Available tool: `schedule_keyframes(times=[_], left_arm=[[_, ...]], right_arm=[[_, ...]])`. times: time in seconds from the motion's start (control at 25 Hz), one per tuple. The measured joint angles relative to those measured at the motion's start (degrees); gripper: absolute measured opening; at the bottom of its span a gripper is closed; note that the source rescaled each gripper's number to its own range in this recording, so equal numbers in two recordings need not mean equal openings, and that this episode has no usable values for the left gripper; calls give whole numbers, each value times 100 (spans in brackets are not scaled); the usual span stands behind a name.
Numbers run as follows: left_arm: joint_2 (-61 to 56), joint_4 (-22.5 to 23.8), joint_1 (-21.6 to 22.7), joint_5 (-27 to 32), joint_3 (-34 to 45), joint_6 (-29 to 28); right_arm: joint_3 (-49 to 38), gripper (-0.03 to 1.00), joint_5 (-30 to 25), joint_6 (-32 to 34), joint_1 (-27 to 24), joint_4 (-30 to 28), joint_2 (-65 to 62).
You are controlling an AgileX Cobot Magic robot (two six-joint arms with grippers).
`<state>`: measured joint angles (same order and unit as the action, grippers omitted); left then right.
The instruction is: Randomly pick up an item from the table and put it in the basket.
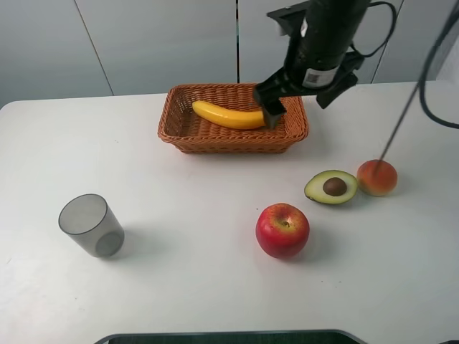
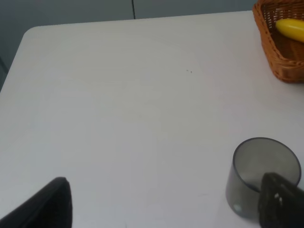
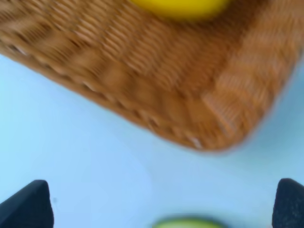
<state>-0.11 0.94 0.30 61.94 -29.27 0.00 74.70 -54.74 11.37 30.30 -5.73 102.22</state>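
The yellow banana (image 1: 226,115) lies inside the orange-brown wicker basket (image 1: 215,143) at the back middle of the white table (image 1: 179,215). My right gripper (image 1: 301,100) hovers over the basket's right end, open and empty, with one finger close to the banana's right tip. The blurred right wrist view shows the banana (image 3: 180,7), the basket's corner (image 3: 142,80) and the wide-apart gripper (image 3: 159,204). My left gripper (image 2: 166,202) is open and empty over the table's left part. The left wrist view also catches the basket (image 2: 280,66) and the banana's end (image 2: 290,28).
A grey translucent cup (image 1: 91,226) stands at the front left, close to my left gripper's finger in the left wrist view (image 2: 259,166). A red apple (image 1: 282,229), a halved avocado (image 1: 331,187) and an orange-red fruit (image 1: 377,177) lie at the right.
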Motion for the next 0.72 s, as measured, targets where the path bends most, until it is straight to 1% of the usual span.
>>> schedule_keyframes(times=[0.24, 0.44, 0.64, 0.72], left_arm=[[0, 0, 0, 0, 0, 0], [0, 0, 0, 0, 0, 0], [0, 0, 0, 0, 0, 0], [0, 0, 0, 0, 0, 0]], right_arm=[[-1301, 100, 37, 94, -843, 353, -1288], [-2220, 100, 52, 118, -1613, 490, -2358], [-2773, 100, 52, 118, -2241, 506, -3414], [-2915, 100, 28, 118, -2419, 506, -3791]])
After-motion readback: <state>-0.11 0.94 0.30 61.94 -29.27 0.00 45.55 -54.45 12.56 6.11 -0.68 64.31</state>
